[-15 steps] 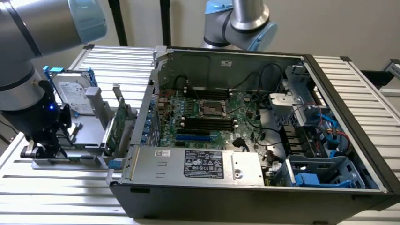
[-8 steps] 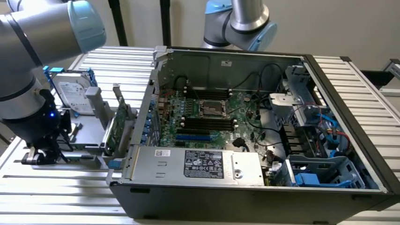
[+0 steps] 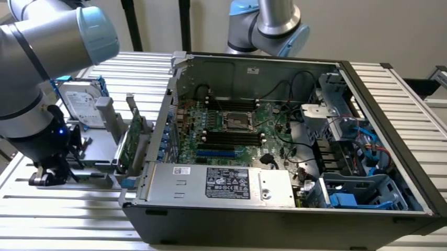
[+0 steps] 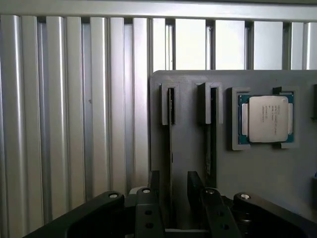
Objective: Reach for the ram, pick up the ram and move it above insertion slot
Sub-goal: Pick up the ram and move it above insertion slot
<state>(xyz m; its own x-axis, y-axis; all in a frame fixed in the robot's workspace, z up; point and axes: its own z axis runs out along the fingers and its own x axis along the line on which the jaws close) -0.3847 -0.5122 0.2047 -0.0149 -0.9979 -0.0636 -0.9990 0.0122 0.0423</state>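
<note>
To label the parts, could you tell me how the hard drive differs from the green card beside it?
The hard drive is a silver block with a white label; the card is a thin green board. The drive shows its broad face, the card its edge. The card stands nearer the case than the drive. Both stand upright in the grey holder.

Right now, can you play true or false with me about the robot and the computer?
1. The computer case is open, so its insides show. True.
2. The gripper is inside the case. False: it hangs open over the gray holder, outside the case.
3. A square silver chip sits in the gray holder. True.
4. The labelled hard drive is inside the case. False: it stands outside the case, toward the exterior view's left.
</note>
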